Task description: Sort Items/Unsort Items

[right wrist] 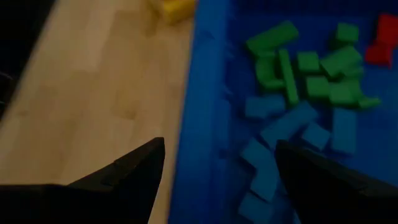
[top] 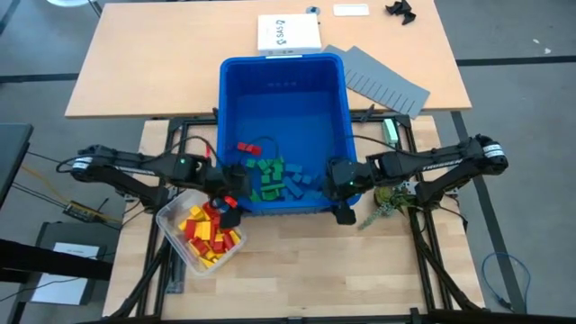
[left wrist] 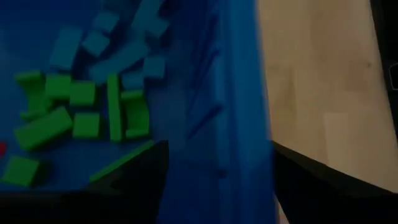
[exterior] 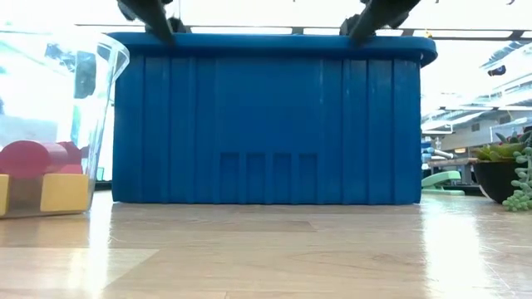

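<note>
Blue plastic bin (top: pixel 283 85) sits dead centre on the wooden table (top: pixel 297 270), and the sorting looks partway done. Green blocks (top: pixel 272 175) and blue blocks (top: pixel 301 183) are heaped against the bin's 6 o'clock wall, with a couple of red blocks (top: pixel 244 148) a bit further in, around 10 o'clock from the green pile. Red and yellow blocks (top: pixel 209 232) fill a clear tub (top: pixel 171 216) just outside the bin's 7 o'clock corner. Left gripper (top: pixel 230 191) hangs at that corner, fingers spread wide astride the bin's near wall, holding nothing. Right gripper (top: pixel 342 193) is at the 5 o'clock corner, also wide open astride the wall and empty. Grey slotted divider (top: pixel 387 81) lies at 1 o'clock, white box (top: pixel 288 33) at 12.
</note>
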`<state>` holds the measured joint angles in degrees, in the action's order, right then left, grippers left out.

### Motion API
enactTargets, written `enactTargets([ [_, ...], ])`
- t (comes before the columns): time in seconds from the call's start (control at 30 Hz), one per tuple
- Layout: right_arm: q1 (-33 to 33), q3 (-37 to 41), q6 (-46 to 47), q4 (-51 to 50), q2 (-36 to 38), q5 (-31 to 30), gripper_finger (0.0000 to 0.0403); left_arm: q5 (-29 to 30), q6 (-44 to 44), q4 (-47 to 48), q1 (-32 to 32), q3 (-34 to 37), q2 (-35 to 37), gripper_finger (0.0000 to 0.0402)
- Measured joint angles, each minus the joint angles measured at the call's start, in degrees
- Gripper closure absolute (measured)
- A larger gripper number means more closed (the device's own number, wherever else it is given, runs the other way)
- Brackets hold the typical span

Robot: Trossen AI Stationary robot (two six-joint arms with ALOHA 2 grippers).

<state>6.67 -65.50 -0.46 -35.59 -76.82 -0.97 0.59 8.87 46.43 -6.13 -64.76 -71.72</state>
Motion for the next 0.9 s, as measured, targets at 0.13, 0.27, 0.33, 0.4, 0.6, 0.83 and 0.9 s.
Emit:
enactTargets([
  [0.13, 0.09, 3.22, 0.91, 0.30, -0.18, -1.06, 0.0096, 1.13, 0.99, -1.18, -0.06, 4.41, 0.07, 0.0144],
  [0.27, -0.22, 5.84, 0.93, 0.90, -0.92, -3.74, 0.0107, 1.08, 1.83, -5.14, -0.06, 7.49, -0.17, 0.0176],
  [0.33, -0.35, 5.88, 0.85, 1.96, -1.22, -3.63, 0.0132, 0.96, 2.01, -6.07, -0.10, 7.68, -0.16, 0.0202],
  [0.4, -0.35, 5.33, 0.79, 1.81, -1.23, -3.52, 0.0175, 0.95, 3.08, -6.04, -0.11, 7.00, -0.34, 0.0234],
  [0.6, 0.25, -1.78, -0.36, -4.47, -0.61, 0.11, 0.0239, 3.37, -0.18, 0.50, -0.24, -0.54, -0.46, 0.0298],
  [0.83, 0.01, -10.56, 2.81, -9.50, -0.60, 5.04, 0.0240, 0.53, 0.78, 10.36, -0.29, -11.82, -0.66, 0.0302],
  [0.9, -0.59, -13.12, 2.43, -10.24, -0.59, 5.77, 0.0240, 0.00, 0.88, 12.86, 0.04, -14.94, -0.68, 0.0303],
])
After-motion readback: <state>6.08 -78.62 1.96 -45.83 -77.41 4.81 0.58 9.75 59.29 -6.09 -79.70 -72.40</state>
